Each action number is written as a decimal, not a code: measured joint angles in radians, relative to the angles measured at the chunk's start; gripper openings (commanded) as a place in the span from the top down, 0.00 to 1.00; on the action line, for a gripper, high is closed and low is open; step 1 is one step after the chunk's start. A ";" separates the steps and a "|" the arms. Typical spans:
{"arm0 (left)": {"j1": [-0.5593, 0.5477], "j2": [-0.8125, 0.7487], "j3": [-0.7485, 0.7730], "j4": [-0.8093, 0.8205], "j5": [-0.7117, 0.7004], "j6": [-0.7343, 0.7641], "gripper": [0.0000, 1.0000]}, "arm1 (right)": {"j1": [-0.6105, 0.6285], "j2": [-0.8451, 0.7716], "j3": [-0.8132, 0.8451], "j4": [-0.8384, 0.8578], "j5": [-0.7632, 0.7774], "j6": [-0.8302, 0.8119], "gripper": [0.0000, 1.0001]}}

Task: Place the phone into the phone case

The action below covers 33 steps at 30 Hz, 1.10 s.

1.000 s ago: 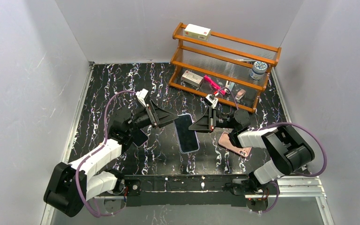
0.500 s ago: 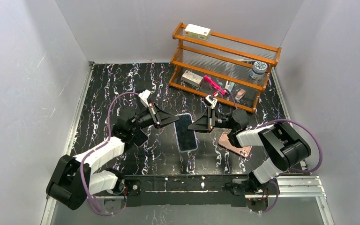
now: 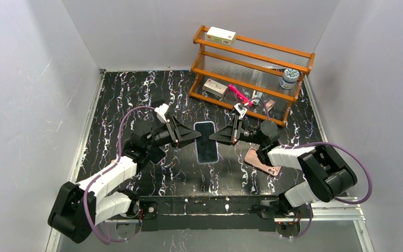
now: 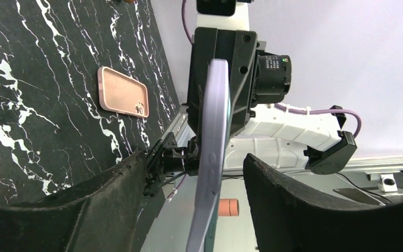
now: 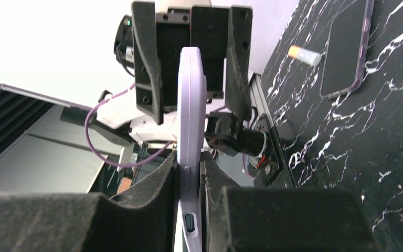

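One phone (image 3: 207, 142) swung straight | right end effector (image 3: 214, 137) clamps it | left end effector (image 4: 194, 157) open | one pink case (image 4: 122, 98)

Fixed high above and behind both arm bases, the top camera looks down on the whole surface (image 3: 136, 100) from a distance. The left wrist camera, rolled sideways, peers close past its own jaws toward the right arm (image 4: 294, 126). The right wrist camera faces back at the left arm (image 5: 139, 126). All three share the phone (image 3: 207, 143), seen edge-on in both wrist views.
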<state>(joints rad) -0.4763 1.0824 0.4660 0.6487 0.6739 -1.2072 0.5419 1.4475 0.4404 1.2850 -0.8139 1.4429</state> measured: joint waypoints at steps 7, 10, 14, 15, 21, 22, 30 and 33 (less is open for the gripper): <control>-0.058 -0.055 -0.028 -0.028 -0.028 -0.013 0.42 | 0.000 -0.003 0.022 -0.027 0.086 -0.005 0.99; -0.111 -0.055 -0.031 -0.038 -0.043 -0.018 0.71 | 0.000 -0.003 0.031 -0.053 0.109 -0.013 0.99; -0.140 -0.053 -0.034 -0.042 -0.058 -0.013 0.95 | 0.000 -0.003 0.031 -0.084 0.126 -0.020 0.99; -0.141 -0.053 -0.033 -0.037 -0.057 -0.009 0.98 | 0.000 -0.003 0.031 -0.097 0.130 -0.021 0.99; -0.142 -0.044 -0.033 -0.049 -0.062 0.011 0.92 | 0.001 -0.027 0.035 -0.174 0.139 -0.049 0.99; -0.142 -0.044 -0.032 -0.055 -0.063 0.017 0.83 | 0.002 -0.031 0.036 -0.187 0.139 -0.056 0.99; -0.142 -0.046 0.016 -0.219 -0.116 0.087 0.52 | 0.002 -0.035 0.058 -0.228 0.122 -0.097 0.99; -0.142 -0.054 0.055 -0.280 -0.150 0.111 0.52 | 0.002 -0.035 0.067 -0.229 0.084 -0.100 0.99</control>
<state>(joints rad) -0.6186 1.0286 0.5213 0.3691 0.5240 -1.0966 0.5434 1.4124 0.5072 1.0565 -0.7300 1.3430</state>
